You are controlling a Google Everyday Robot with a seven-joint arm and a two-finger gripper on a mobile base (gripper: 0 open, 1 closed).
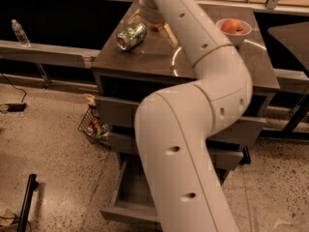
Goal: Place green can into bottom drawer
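Note:
The green can (131,36) lies on its side on the left part of the cabinet top (145,57). My gripper (151,26) hangs just behind and right of the can with its two tan fingers (169,33) spread apart, open and empty. My big white arm runs from the top down across the middle of the view and hides much of the cabinet front. The bottom drawer (129,197) is pulled out near the floor; its grey inside shows on the left and the arm covers its right part.
A white bowl (233,29) with a reddish fruit stands at the back right of the top. A wire basket (94,127) sits on the floor left of the cabinet. A plastic bottle (19,33) stands on a ledge far left. A black bar (26,202) lies on the floor.

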